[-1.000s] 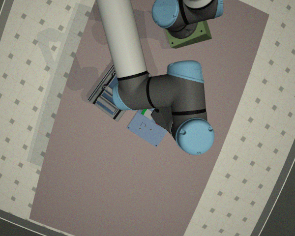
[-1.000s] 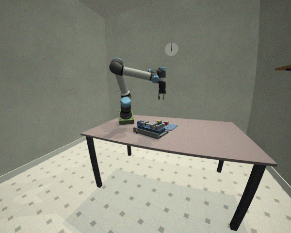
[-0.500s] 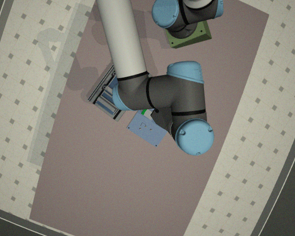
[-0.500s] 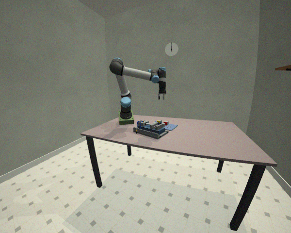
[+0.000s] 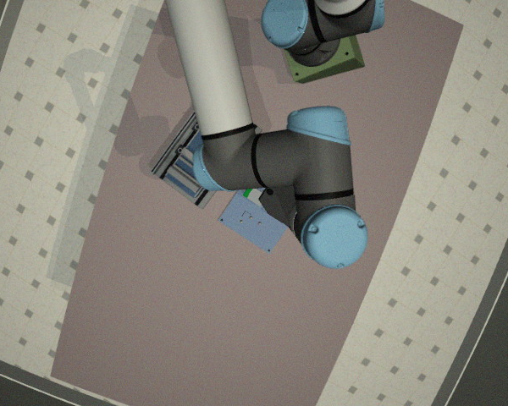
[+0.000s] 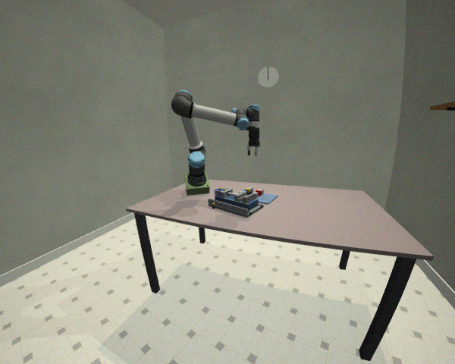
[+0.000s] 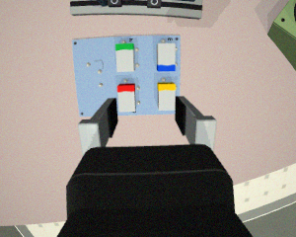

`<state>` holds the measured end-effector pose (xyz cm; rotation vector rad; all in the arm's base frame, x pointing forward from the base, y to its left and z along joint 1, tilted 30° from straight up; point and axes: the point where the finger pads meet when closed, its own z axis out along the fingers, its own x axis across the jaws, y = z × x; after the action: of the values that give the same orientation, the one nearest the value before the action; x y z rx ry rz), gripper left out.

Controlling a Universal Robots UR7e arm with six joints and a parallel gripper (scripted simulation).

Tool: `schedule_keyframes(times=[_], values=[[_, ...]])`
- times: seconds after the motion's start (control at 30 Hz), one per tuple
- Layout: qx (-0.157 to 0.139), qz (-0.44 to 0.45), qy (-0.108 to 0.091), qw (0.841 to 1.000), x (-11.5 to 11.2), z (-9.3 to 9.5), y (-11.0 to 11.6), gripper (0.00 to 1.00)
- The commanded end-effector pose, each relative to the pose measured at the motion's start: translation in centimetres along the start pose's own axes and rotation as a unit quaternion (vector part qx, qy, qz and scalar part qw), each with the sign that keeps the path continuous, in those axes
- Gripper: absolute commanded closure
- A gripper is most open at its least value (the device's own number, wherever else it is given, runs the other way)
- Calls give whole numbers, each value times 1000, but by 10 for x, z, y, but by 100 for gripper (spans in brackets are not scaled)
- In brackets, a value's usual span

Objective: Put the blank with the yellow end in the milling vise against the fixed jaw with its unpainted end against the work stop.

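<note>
The blank with the yellow end (image 7: 167, 97) lies on the blue plate (image 7: 91, 101) (image 5: 254, 231) (image 6: 272, 197), at its near right in the wrist view, yellow end toward the vise. Beside it lies the red-ended blank (image 7: 126, 99); beyond lie the green-ended blank (image 7: 124, 59) and the blue-ended blank (image 7: 166, 55). My gripper (image 7: 146, 109) (image 6: 252, 153) is open and empty, high above the table. The milling vise (image 6: 237, 202) (image 5: 184, 174) stands beside the plate, partly under the arm in the top view; only its edge shows in the wrist view. The work stop cannot be made out.
The green robot base (image 5: 304, 74) (image 6: 197, 189) (image 7: 292, 37) stands on the table behind the vise and plate. The vise has raised jaws and a grey base with rails. The arm hides part of the vise and plate in the top view.
</note>
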<state>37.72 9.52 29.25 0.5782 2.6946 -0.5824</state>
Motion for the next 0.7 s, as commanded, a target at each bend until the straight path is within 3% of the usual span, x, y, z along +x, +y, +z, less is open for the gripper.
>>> schedule_keyframes(times=[0.0, 0.03, 0.2, 0.67], values=[[0, 0, 0, 1000, 0, 0, 0, 0], [0, 0, 0, 1000, 0, 0, 0, 0], [0, 0, 0, 1000, -10, -1, 59, 0], [-1, 0, 0, 1000, -10, -1, 61, 0]])
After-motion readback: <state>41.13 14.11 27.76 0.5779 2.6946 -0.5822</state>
